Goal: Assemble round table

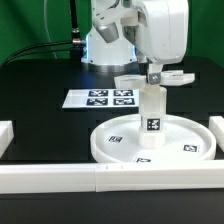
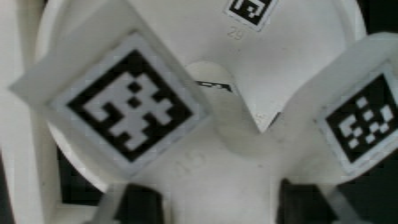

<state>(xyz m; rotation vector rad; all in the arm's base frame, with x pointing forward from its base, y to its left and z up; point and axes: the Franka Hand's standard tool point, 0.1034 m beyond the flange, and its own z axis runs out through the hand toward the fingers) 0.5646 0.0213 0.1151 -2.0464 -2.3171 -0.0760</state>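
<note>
The large round rimmed disc (image 1: 112,150) lies flat near the front of the table. The short thick cylinder leg (image 1: 152,108) stands upright on its middle, tag facing the camera. The cross-shaped foot piece (image 1: 135,80) sits on top of the leg. My gripper (image 1: 156,70) comes straight down over it. In the wrist view the foot piece (image 2: 128,105) fills the picture, its two tagged arms spread apart, with the disc (image 2: 178,20) behind. My gripper (image 2: 217,200) is closing on the foot's middle part, with a dark finger (image 2: 157,198) on either side of it.
The marker board (image 1: 100,98) lies behind the disc, towards the exterior view's left. Long white border rails run along the front (image 1: 50,178), the left (image 1: 5,135) and the right (image 1: 218,125). The arm's base (image 1: 105,40) stands at the back.
</note>
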